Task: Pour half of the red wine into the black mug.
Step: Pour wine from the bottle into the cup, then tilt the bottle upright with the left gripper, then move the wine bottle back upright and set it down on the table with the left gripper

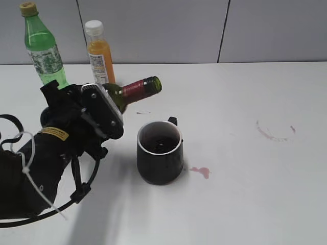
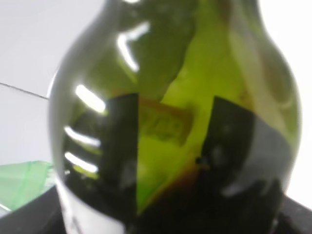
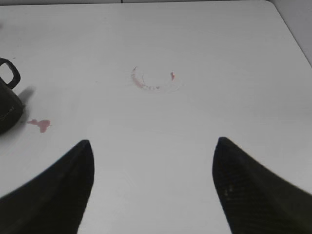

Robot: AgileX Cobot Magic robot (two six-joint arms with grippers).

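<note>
Dark wine in black mug, tilted bottle above.

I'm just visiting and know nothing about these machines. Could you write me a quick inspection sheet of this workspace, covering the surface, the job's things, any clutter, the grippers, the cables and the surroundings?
Surface: white table; red spill beside the mug, faint red ring stain further right.
Job's things: wine bottle tilted, neck pointing right, mouth above and behind the black mug; no stream visible. Mug upright, dark liquid inside, handle at back.
Clutter: green plastic bottle and orange juice bottle upright at the back left.
Grippers: left gripper holds the wine bottle's body; right gripper open, empty, over bare table.
Cables: black cable loop and white zip tie on the left arm.
Surroundings: grey panelled wall.
</note>
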